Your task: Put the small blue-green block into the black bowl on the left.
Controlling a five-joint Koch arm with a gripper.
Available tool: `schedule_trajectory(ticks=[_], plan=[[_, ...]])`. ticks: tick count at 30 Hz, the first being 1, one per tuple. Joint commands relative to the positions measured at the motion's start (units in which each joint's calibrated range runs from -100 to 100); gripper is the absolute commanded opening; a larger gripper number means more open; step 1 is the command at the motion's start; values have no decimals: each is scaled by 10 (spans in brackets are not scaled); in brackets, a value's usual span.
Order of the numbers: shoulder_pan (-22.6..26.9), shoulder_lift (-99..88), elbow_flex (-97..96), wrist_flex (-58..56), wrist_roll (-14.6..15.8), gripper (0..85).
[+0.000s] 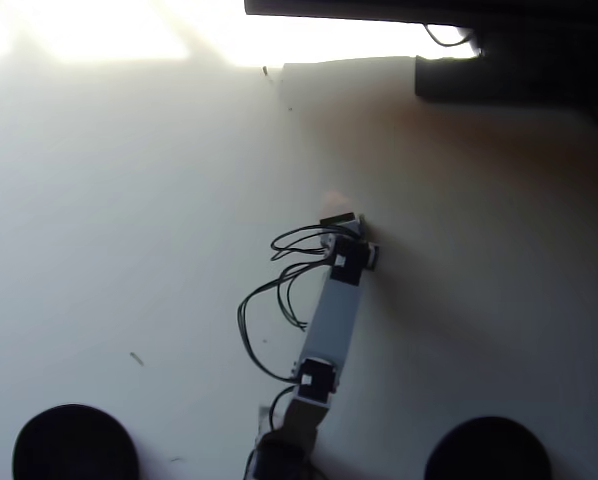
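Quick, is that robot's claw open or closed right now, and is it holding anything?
Gripper: cannot be told; the arm's wrist covers the jaws from above, and no block shows.

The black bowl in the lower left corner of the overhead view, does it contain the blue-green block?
No, the black bowl shows only a dark, empty inside, and the gripper is far from it, near the table's middle.
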Motion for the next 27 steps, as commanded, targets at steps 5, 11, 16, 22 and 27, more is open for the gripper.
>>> schedule_trajectory(ticks=[5,11,16,22,27], plan=[[-5,41,31,42,-8,478],[-8,71,33,61,-11,478],[-13,94,36,74,-14,464],[-21,114,48,87,-13,250],[-24,101,47,101,-17,123]])
